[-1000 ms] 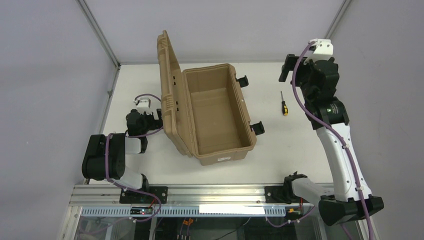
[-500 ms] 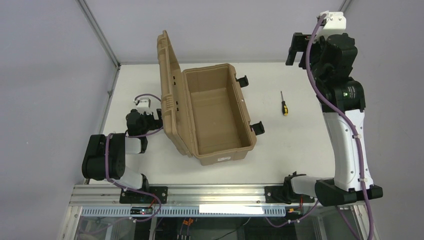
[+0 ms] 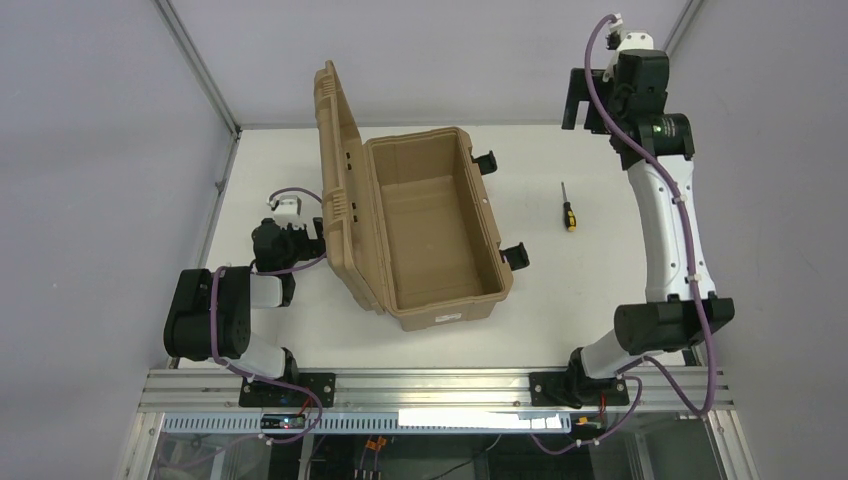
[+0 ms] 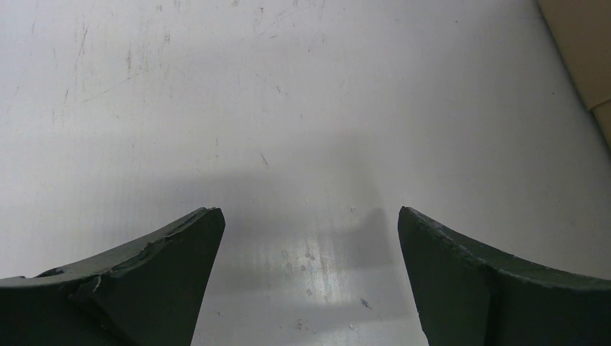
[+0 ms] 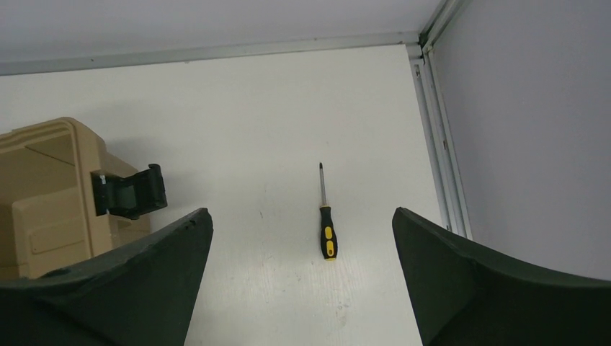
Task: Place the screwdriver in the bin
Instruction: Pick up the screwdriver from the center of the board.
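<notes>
1. Left arm (image 3: 215, 315): folded low at the near-left corner. Its left claw (image 4: 310, 218) has fingers apart with nothing between them, and points down at the bare surface (image 3: 590, 300) just beside the bin's lid. Judged parked there to keep out of the working side.
2. Bin (image 3: 497, 250): tan case at mid-surface. The lid (image 3: 338, 170) stands up on the left, the cavity shows no contents, and black latches (image 3: 486, 162) hang off the right wall. The open top means a drop-in should need no lid work.
3. Screwdriver (image 3: 568, 212): lies flat on the surface right of the bin, apart from it. The tip points to the far edge and the yellow-and-black handle is nearer. It is untouched and not yet in the bin.
4. Right claw (image 3: 583, 100): raised high near the far edge, fingers wide apart, gripping nothing. Its wrist view frames the screwdriver between the fingers. Judged to be lining up for a descent onto it.
</notes>
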Available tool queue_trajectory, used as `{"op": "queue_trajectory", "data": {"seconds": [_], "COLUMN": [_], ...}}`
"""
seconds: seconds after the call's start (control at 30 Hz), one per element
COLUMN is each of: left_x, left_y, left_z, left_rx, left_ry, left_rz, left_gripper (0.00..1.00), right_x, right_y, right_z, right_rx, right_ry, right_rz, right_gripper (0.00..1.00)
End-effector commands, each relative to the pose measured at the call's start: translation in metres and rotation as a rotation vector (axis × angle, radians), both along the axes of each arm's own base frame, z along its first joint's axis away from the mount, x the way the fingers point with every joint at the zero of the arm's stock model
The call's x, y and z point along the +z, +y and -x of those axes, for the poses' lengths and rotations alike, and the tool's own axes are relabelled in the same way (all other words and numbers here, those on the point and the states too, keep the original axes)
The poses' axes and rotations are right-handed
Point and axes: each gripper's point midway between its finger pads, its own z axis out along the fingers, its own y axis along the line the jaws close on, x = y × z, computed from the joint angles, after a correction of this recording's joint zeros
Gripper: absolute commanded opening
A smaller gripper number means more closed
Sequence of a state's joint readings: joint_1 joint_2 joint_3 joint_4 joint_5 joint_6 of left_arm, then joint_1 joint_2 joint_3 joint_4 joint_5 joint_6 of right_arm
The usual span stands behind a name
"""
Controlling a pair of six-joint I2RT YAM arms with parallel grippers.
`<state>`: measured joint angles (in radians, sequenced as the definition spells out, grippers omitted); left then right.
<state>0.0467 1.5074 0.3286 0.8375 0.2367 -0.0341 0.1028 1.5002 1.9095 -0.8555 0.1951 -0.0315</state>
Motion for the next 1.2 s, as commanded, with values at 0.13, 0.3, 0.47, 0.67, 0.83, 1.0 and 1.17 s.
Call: {"op": "queue_trajectory", "data": {"seconds": [0.13,0.3,0.47,0.67,0.83,1.0,1.17], "left_x": [0.016,0.016,0.016,0.016,0.016,0.016,0.016], "left_y": [0.001,0.001,0.001,0.000,0.001,0.001,0.001], "left_z": [-0.010,-0.010,-0.010,-0.010,-0.010,-0.010,-0.010], "left_rx": [-0.005,-0.006,-0.006,-0.008,-0.007,-0.007,-0.007], "left_ry": [-0.060,-0.062,-0.062,-0.062,-0.062,-0.062,-0.062], "left_rz": [-0.011,-0.010,-0.010,-0.010,-0.010,-0.010,-0.010], "left_gripper": [0.99,0.99,0.99,0.99,0.99,0.99,0.99], "right_x": [-0.060,-0.114,-0.167,-0.230,-0.282,-0.325,-0.344], "right_y": [-0.013,-0.021,-0.025,-0.035,-0.035,-0.035,-0.038], "right_z": [-0.036,-0.050,-0.051,-0.043,-0.028,-0.015,-0.014], "right_rx": [-0.046,-0.080,-0.094,-0.123,-0.127,-0.118,-0.124], "right_ry": [0.121,0.230,0.335,0.465,0.583,0.694,0.732], "right_rz": [-0.094,-0.117,-0.119,-0.121,-0.132,-0.144,-0.135], "right_gripper": [0.99,0.99,0.99,0.99,0.97,0.87,0.74]}}
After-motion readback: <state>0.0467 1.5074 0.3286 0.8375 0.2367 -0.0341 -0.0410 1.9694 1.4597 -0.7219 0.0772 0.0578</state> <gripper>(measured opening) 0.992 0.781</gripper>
